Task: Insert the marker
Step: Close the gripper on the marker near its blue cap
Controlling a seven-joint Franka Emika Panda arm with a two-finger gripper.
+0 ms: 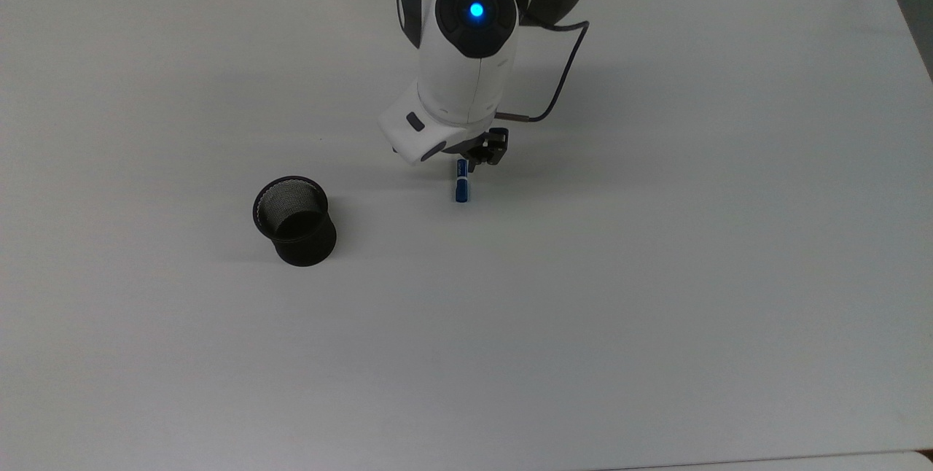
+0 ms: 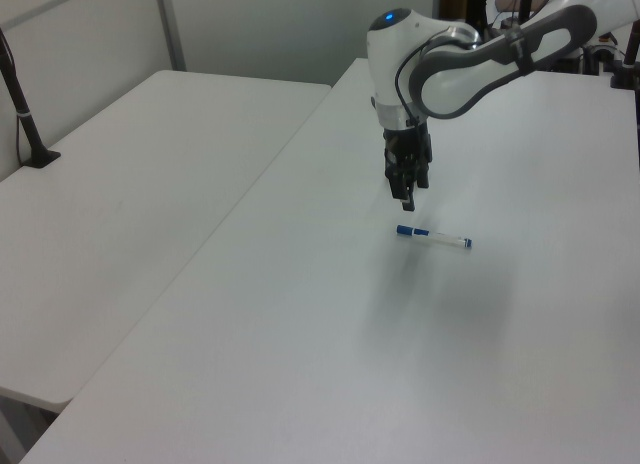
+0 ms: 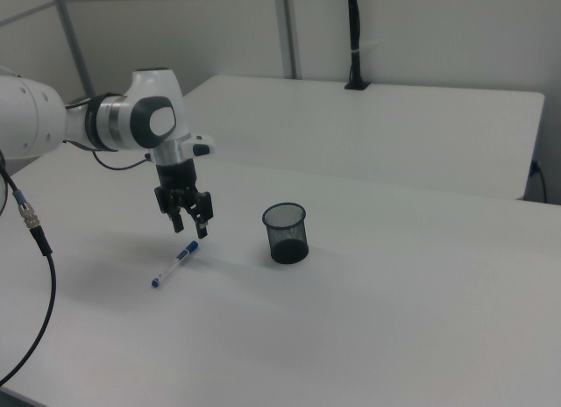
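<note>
The marker (image 3: pixel 174 264) lies flat on the smooth, matte white table (image 1: pixel 656 274). It is a slim cylinder with a white barrel, a blue cap and a blue end tip. In the top view its cap end (image 1: pixel 461 190) projects from beneath the arm's glossy white wrist housing (image 1: pixel 444 117); the rest of the barrel is hidden there. In the left view the whole marker (image 2: pixel 433 236) shows.

The gripper (image 3: pixel 189 227) is black and angular. It hangs above the table just over the marker's blue cap end, clear of it. Its two fingers (image 3: pixel 201 229) point downward with a visible gap between them and nothing held.

The black mesh cup (image 3: pixel 287 233) stands upright, well apart from the marker, on the right view's right. It is a round cup of fine perforated wire with a solid rolled rim. In the top view the cup (image 1: pixel 294 220) sits on the top view's left of the marker.
</note>
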